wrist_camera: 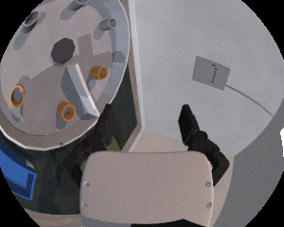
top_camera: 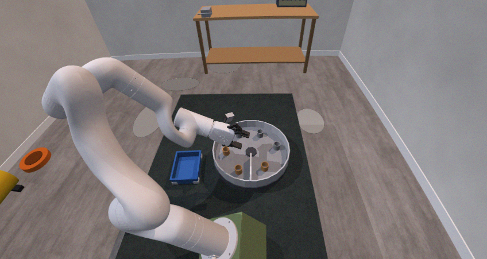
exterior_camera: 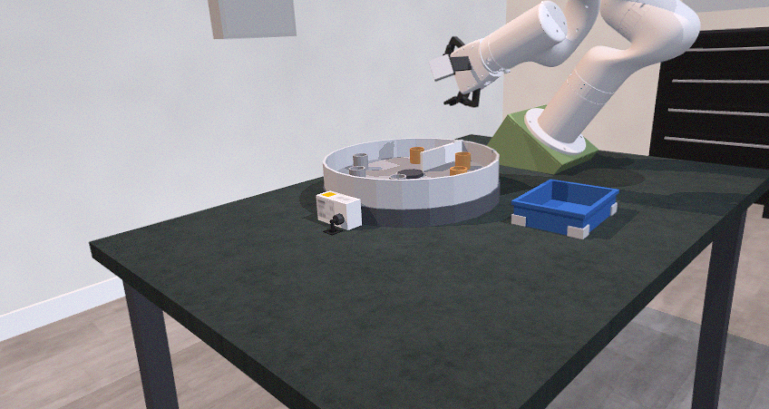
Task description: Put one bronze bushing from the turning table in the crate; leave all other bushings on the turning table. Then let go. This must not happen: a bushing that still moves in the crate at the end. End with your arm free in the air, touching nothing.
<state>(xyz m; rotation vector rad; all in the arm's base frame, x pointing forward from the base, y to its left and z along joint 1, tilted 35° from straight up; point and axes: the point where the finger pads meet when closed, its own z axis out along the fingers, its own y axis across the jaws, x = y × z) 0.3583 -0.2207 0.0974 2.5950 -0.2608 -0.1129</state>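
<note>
The round white turning table (top_camera: 252,182) (exterior_camera: 410,189) (wrist_camera: 35,66) stands on the dark table top. It holds three bronze bushings (top_camera: 225,150) (top_camera: 238,169) (top_camera: 265,166) (exterior_camera: 416,154) (exterior_camera: 462,160) (wrist_camera: 17,95) (wrist_camera: 66,112) (wrist_camera: 98,74) and several grey bushings (top_camera: 259,132) (top_camera: 277,146) (exterior_camera: 359,160) (wrist_camera: 31,21). The blue crate (top_camera: 174,164) (exterior_camera: 545,216) (wrist_camera: 9,173) sits empty beside it. My gripper (top_camera: 240,138) (exterior_camera: 449,72) (wrist_camera: 147,112) is open and empty. It hangs well above the turning table's rim on the arm's side.
A white divider wall (top_camera: 250,167) and a dark hub (top_camera: 251,151) stand inside the turning table. A small white camera box (top_camera: 229,115) (exterior_camera: 338,209) sits by its rim. The green arm base (top_camera: 249,232) (exterior_camera: 518,141) is at the table's end.
</note>
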